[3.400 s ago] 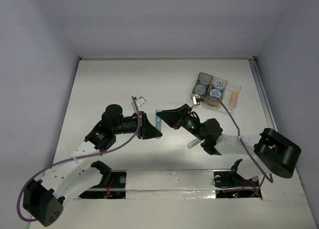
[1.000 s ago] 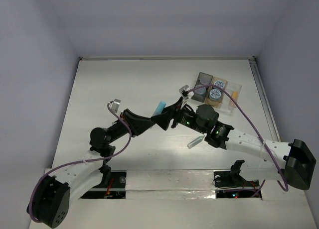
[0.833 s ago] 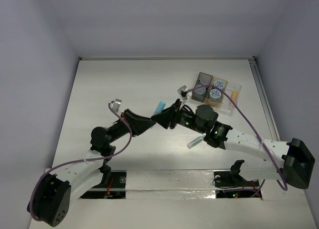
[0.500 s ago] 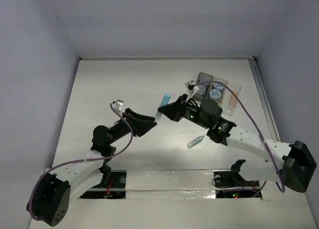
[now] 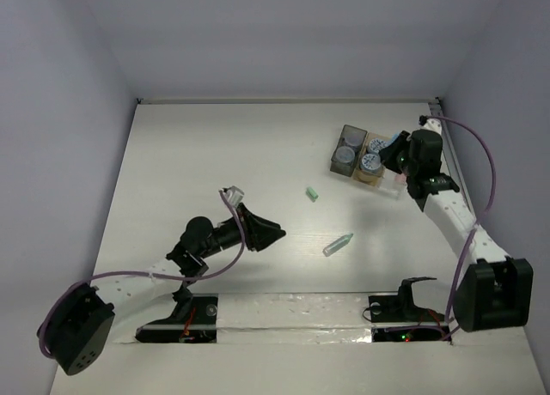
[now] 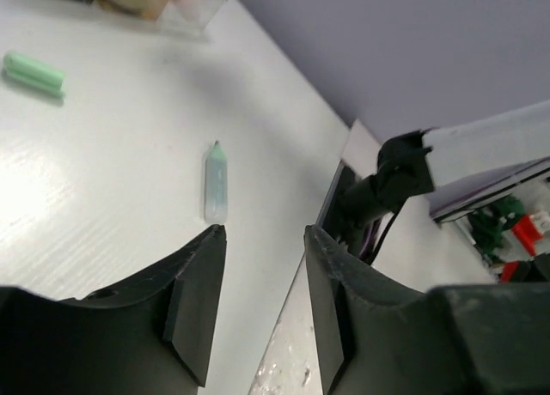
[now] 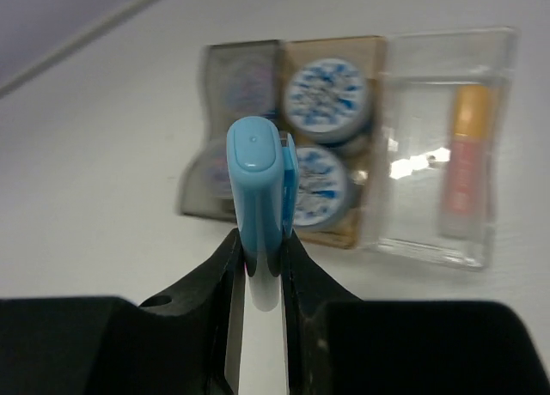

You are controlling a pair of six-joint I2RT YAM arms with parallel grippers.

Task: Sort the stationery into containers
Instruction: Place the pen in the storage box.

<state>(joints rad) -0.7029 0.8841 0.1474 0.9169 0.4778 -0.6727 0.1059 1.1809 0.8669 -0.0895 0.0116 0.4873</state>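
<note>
White tabletop (image 5: pixel 198 154) between plain lavender walls, with wide bare room to the left of the three joined trays, which sit close to the table's right edge. The right gripper (image 7: pixel 260 258) hangs over them, pinched on a light blue stick (image 7: pixel 258 189). Its long axis runs across the fingers and its rounded end juts up toward the wrist camera, seen against the tan tray (image 7: pixel 335 43).

That tray holds two blue-white jars (image 7: pixel 326 90), their printed tops too blurred to read. The dark grey tray (image 7: pixel 210 69) has a grey-topped jar (image 7: pixel 245 86). An orange-salmon stick (image 7: pixel 464 163) lies lengthwise in the clear tray (image 7: pixel 498 43).

The left gripper (image 6: pixel 262 240) hovers low mid-table, fingers apart and empty. Just ahead lies a pale mint stick (image 6: pixel 215 185), pointed tip away from it. A shorter green stick (image 6: pixel 34 73) lies aslant further out.
</note>
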